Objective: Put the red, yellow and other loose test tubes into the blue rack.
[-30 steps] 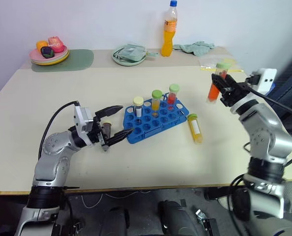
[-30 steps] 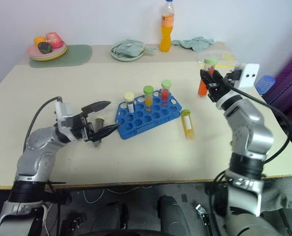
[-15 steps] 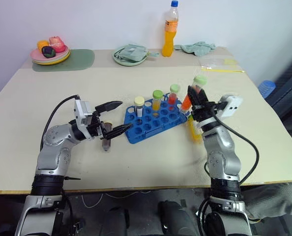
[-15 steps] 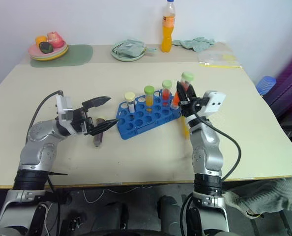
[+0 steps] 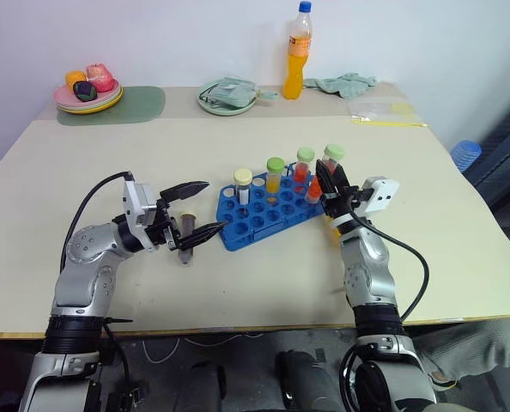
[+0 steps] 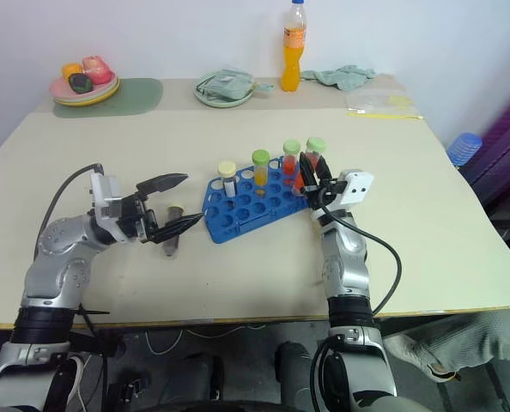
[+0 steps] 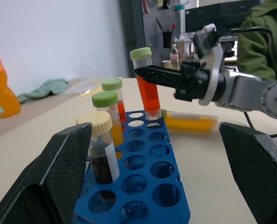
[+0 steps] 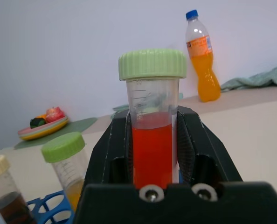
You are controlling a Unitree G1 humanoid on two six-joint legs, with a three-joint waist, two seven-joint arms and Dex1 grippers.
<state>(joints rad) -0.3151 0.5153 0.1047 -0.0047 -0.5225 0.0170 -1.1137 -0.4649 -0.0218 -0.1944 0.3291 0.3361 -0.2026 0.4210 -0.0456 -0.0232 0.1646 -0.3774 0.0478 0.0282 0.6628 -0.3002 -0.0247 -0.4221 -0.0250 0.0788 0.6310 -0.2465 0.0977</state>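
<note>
Nearest to the robot, a dark-filled tube [image 5: 185, 232] is seen lying on the surface [image 5: 264, 283], its long axis running roughly toward and away from the robot, between the widely spread jaws of the left gripper [image 5: 198, 209], which is held level and pointed at the near left end of the blue rack [image 5: 272, 213]; nothing is gripped there. A little further in, on the rack's right side, the right gripper [image 5: 327, 187] is found with its jaws pressed onto a red-filled tube [image 5: 324, 173] with a green cap, the grip taken around the upper body. That tube is carried nearly upright, tilted slightly, over the far right corner of the rack; from the left wrist view its tip appears to sit at, or perhaps just inside, a hole there. A straight downward push along the tube's axis is judged to be needed. A yellow tube [image 7: 187, 123] is left lying just beyond the rack's right edge, nearer the right arm. Three capped tubes are already stood in the far row.
</note>
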